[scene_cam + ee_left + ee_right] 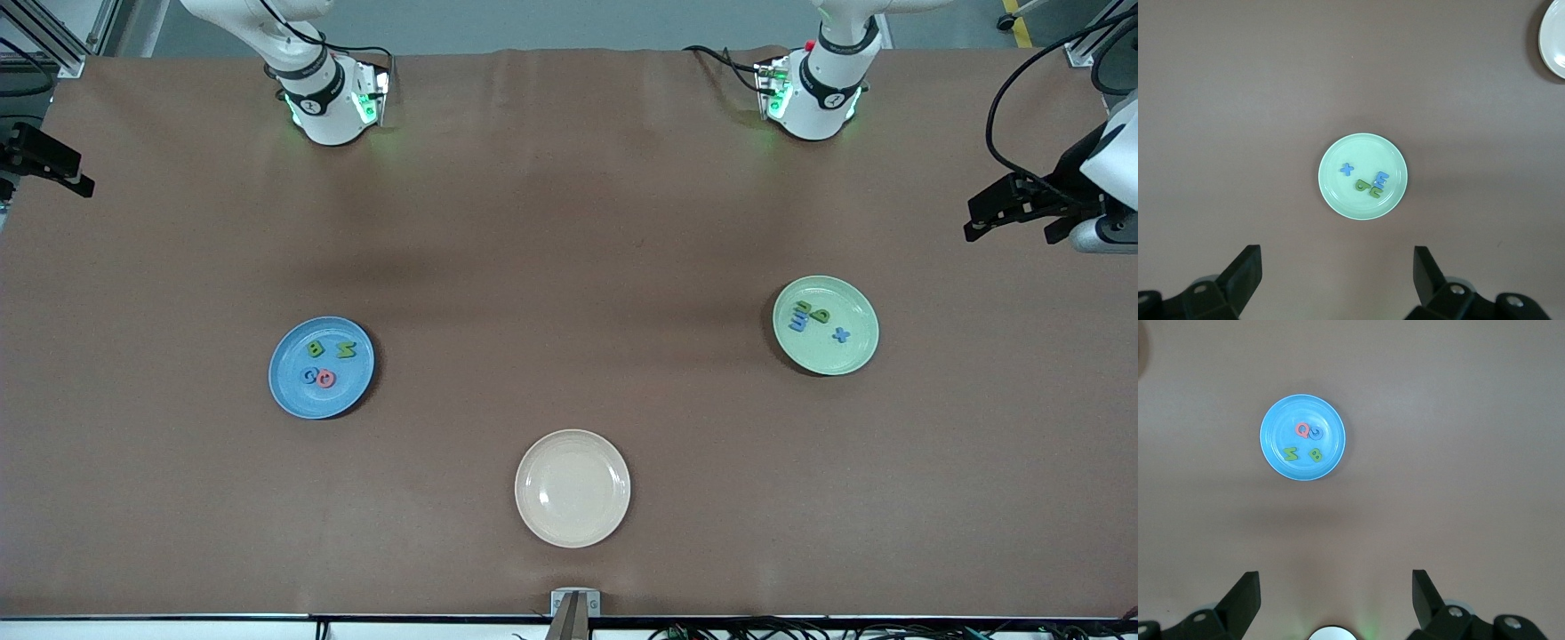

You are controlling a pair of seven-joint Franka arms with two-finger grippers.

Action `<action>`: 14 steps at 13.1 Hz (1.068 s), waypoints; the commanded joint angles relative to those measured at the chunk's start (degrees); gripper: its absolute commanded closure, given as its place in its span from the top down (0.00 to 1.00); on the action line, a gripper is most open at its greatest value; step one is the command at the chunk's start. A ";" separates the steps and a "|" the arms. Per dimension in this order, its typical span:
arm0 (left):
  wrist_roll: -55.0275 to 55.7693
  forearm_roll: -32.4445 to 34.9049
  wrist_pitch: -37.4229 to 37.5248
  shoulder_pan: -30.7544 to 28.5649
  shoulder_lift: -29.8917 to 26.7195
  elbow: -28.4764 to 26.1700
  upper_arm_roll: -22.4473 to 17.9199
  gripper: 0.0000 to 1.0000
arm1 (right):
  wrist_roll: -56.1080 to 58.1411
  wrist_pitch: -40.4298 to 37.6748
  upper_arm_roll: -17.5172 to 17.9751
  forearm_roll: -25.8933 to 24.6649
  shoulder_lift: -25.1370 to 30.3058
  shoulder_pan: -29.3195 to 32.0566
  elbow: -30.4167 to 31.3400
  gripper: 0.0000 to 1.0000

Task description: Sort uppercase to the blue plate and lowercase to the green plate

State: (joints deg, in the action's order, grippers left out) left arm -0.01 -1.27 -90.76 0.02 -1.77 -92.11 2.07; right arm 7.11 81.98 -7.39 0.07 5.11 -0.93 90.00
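The blue plate (321,368), at the lower left of the front view, carries all four uppercase (322,363) pieces: green B, green N, blue G, red-pink Q. The green plate (825,325), at the right of that view, carries the four lowercase (816,320) pieces (the blue x lies apart from the other three). A cream plate (573,488) sits low at centre on the brown worktop (569,222). The left tool (1022,212) hangs spread at the right edge, the right tool (49,164) spread at the left edge; both hold nothing

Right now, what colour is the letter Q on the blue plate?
The Q is red-pink, clearest in the right wrist view.
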 commanded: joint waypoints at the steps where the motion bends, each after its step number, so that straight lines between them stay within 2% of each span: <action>1: -0.35 0.39 1.29 -0.02 -0.16 1.75 -0.05 1.00 | 0.27 0.90 0.01 -0.78 1.92 -0.65 2.29 1.00; 14: 0.80 0.22 5.16 -0.02 0.01 1.14 0.21 1.00 | 0.10 1.08 0.01 0.80 1.74 -0.57 2.37 1.00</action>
State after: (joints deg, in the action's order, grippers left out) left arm 0.17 -1.27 -86.54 0.02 -1.80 -91.38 2.06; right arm 7.11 82.09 -7.33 0.52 5.11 -1.19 90.17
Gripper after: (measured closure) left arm 0.000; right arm 0.000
